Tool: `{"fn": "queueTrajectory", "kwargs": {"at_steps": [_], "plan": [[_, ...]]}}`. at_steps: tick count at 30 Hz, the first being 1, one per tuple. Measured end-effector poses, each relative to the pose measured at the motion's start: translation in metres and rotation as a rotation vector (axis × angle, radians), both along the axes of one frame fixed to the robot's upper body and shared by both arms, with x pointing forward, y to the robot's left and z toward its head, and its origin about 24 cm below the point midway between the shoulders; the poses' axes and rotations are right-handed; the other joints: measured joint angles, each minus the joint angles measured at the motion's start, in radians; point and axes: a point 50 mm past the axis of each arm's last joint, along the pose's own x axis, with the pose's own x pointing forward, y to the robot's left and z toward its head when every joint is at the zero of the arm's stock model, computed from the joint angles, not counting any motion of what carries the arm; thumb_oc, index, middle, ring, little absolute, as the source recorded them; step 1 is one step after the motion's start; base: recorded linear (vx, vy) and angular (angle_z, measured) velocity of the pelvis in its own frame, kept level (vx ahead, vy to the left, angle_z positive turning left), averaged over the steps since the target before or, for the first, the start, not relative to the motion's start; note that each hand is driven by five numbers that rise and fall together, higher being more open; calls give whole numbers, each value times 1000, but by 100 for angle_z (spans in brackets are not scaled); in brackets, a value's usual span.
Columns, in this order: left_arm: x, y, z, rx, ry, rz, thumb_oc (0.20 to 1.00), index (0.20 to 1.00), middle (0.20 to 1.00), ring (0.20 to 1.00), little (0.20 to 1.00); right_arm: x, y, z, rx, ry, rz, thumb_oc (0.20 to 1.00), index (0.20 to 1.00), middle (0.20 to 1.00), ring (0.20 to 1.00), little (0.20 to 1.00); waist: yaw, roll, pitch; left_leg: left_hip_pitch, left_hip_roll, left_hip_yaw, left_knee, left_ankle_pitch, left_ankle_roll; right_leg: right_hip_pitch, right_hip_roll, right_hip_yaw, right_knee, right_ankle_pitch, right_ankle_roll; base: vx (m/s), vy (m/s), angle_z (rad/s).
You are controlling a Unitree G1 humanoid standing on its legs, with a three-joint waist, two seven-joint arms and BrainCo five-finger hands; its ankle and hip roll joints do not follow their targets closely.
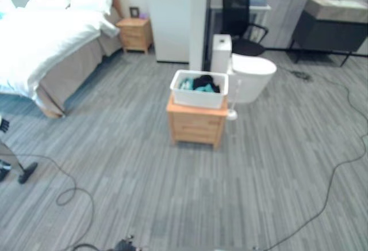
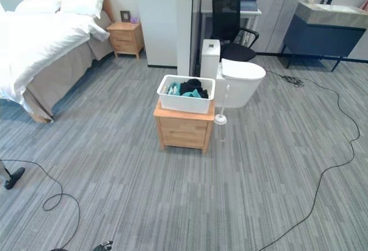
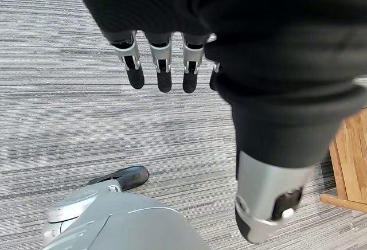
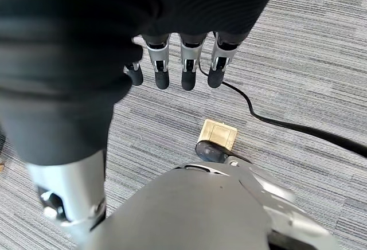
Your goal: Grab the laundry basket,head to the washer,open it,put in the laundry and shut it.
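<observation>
A white laundry basket (image 1: 198,89) (image 2: 185,94) with dark and teal clothes stands on a low wooden cabinet (image 1: 196,124) in the middle of the room, some way ahead of me. My left hand (image 3: 163,69) hangs over the grey floor with straight fingers and holds nothing. My right hand (image 4: 183,66) likewise hangs open above the floor, nothing in it. Both hands are far from the basket.
A white toilet (image 1: 247,72) with a brush (image 1: 232,113) stands right behind the cabinet. A bed (image 1: 46,44) and a nightstand (image 1: 135,33) are at the left, a desk with an office chair (image 1: 241,21) and a vanity (image 1: 333,23) at the back. A cable (image 2: 328,164) runs on the floor at right.
</observation>
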Motion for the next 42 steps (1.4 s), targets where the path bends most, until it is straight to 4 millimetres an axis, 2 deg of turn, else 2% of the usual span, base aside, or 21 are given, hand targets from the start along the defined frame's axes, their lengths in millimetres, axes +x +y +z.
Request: {"fn": "queueTrajectory", "kwargs": {"at_steps": [11,15,17,20,21,23,24,25,26,27,29,30,32,34,35,36,37,38,40,41,42], "plan": [[1,0,0,-1,-3,9,1000,1000,1000,1000,1000,2,0,0,9,-2,2,1000,1000,1000,1000,1000,3,-8,15,-4,-3,25,-19,0,1,-26,-3,27,0,5,5,17,45,-8],[9,1,2,-3,-27,20,1000,1000,1000,1000,1000,4,-3,1,5,-3,-18,1000,1000,1000,1000,1000,14,-13,37,-29,-10,26,11,-13,14,-47,-13,30,25,1,10,24,143,-4],[20,-1,4,-10,-52,11,1000,1000,1000,1000,1000,11,-12,4,-10,-18,-45,1000,1000,1000,1000,1000,21,5,64,-52,-9,17,34,-26,34,-121,-17,22,153,0,14,32,190,-9],[28,0,6,-19,-66,-8,1000,1000,1000,1000,1000,24,-27,10,-34,-68,-101,1000,1000,1000,1000,1000,0,35,105,-35,-10,16,35,-34,56,-298,-56,25,556,-38,63,133,133,3],[26,4,6,-9,-61,-8,1000,1000,1000,1000,1000,29,-31,12,-42,-86,-114,1000,1000,1000,1000,1000,-17,32,120,-17,-32,8,36,-51,77,-403,-99,50,773,-39,110,241,60,26],[25,5,6,-1,-59,-29,1000,1000,1000,1000,1000,18,-33,11,-50,-52,-125,1000,1000,1000,1000,1000,-24,19,123,8,-73,-15,37,-71,106,-473,-152,94,834,-9,161,227,11,30],[22,3,5,-5,-45,-40,1000,1000,1000,1000,1000,12,-35,10,-58,-31,-132,1000,1000,1000,1000,1000,-32,15,124,12,-85,-26,36,-71,118,-493,-183,85,811,4,147,243,-75,44],[17,0,3,-10,-29,-42,1000,1000,1000,1000,1000,2,-36,9,-63,-2,-143,1000,1000,1000,1000,1000,-43,28,126,28,-87,-47,39,-79,115,-505,-202,82,757,13,139,486,-181,49],[13,-2,2,-12,-14,-53,1000,1000,1000,1000,1000,-7,-38,9,-65,19,-159,1000,1000,1000,1000,1000,-49,37,121,38,-89,-65,37,-84,113,-517,-209,83,705,41,151,529,-233,58],[11,-3,1,-13,-4,-53,1000,1000,1000,1000,1000,-22,-41,8,-71,53,-194,1000,1000,1000,1000,1000,-70,34,122,43,-89,-99,41,-93,104,-504,-212,77,583,49,147,422,-196,69],[15,-2,1,-5,1,-49,1000,1000,1000,1000,1000,-27,-41,8,-70,61,-240,1000,1000,1000,1000,1000,-98,41,131,51,-83,-151,56,-124,86,-469,-198,105,279,91,154,355,-170,78],[14,-1,1,-1,7,-45,1000,1000,1000,1000,1000,-32,-40,7,-68,81,-249,1000,1000,1000,1000,1000,-107,42,130,64,-76,-163,56,-127,83,-454,-191,106,178,124,141,556,-279,55],[8,-3,0,-6,22,-45,1000,1000,1000,1000,1000,-43,-39,7,-66,104,-280,1000,1000,1000,1000,1000,-131,26,126,116,-69,-189,47,-179,52,-453,-196,72,92,187,147,519,-276,40],[-14,-11,-5,-28,72,-32,1000,1000,1000,1000,1000,-54,-41,7,-71,114,-331,1000,1000,1000,1000,1000,-152,31,96,208,-28,-199,23,-243,38,-448,-179,6,116,219,132,545,-353,25],[-24,-18,-8,-49,94,-26,1000,1000,1000,1000,1000,-59,-45,9,-81,124,-337,1000,1000,1000,1000,1000,-165,54,72,256,23,-203,2,-267,15,-453,-145,-24,178,278,105,735,-507,8],[-27,-29,-10,-71,111,-49,1000,1000,1000,1000,1000,-56,-47,10,-83,118,-369,1000,1000,1000,1000,1000,-176,100,65,290,96,-193,58,-289,-35,-464,-96,-69,325,218,59,738,-532,0],[-27,-30,-10,-70,114,-54,1000,1000,1000,1000,1000,-49,-46,9,-71,97,-365,1000,1000,1000,1000,1000,-167,91,59,272,97,-195,126,-272,-67,-468,-99,-76,377,182,18,501,-350,-2],[-21,-31,-9,-74,88,-55,1000,1000,1000,1000,1000,-39,-46,9,-67,72,-351,1000,1000,1000,1000,1000,-171,70,48,197,84,-188,271,-243,-100,-475,-90,-46,423,122,12,338,-312,-20],[-15,-28,-8,-75,56,-30,1000,1000,1000,1000,1000,-24,-50,11,-74,33,-319,1000,1000,1000,1000,1000,-147,53,37,114,75,-155,526,-196,-93,-445,-57,-21,422,84,-32,356,-446,-52],[-8,-27,-7,-70,43,-25,1000,1000,1000,1000,1000,-22,-51,12,-77,25,-303,1000,1000,1000,1000,1000,-147,46,34,66,81,-166,603,-74,-95,-414,-36,-22,418,49,-48,405,-556,-14],[1,-19,-4,-59,11,1,1000,1000,1000,1000,1000,-18,-47,11,-70,24,-262,1000,1000,1000,1000,1000,-140,19,32,-46,78,-132,778,115,-53,-379,-29,-11,378,31,-81,426,-538,15]]}}
